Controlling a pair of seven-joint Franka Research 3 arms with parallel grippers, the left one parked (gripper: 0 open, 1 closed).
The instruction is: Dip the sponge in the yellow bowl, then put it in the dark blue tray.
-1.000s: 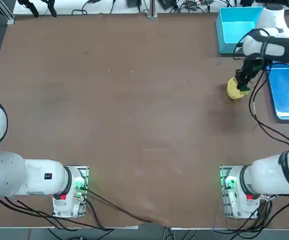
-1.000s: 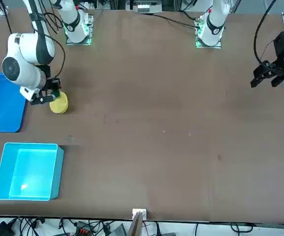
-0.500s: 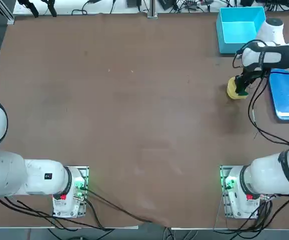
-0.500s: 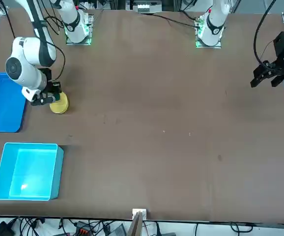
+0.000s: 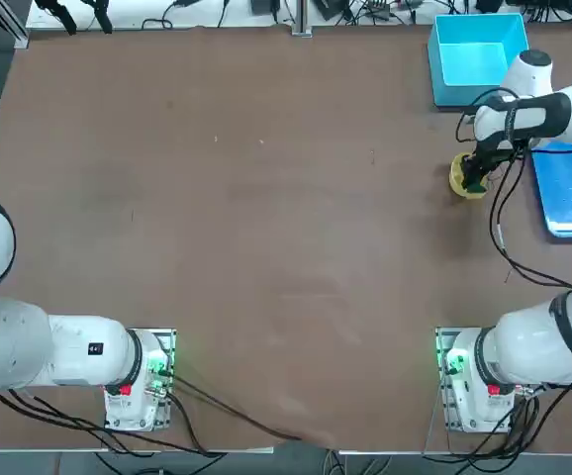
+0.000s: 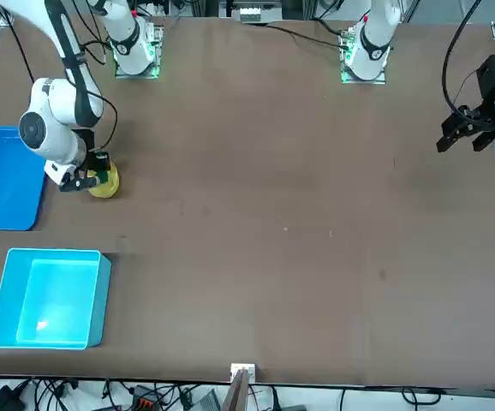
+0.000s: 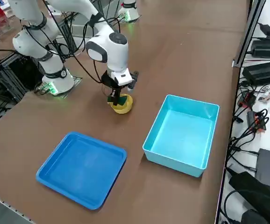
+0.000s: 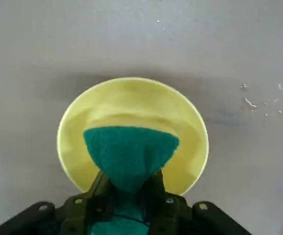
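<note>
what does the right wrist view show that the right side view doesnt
Only the right wrist view shows the inside of the yellow bowl and the sponge from above, green face up, pinched between the fingers.

Only the right side view shows the dark blue tray, the light cyan bin and the right arm above the bowl.

Both show the right gripper, shut on the sponge, low in the bowl on the brown table.

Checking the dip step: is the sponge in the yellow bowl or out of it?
In. The sponge, pinched by the right gripper, sits inside the yellow bowl's rim.
</note>
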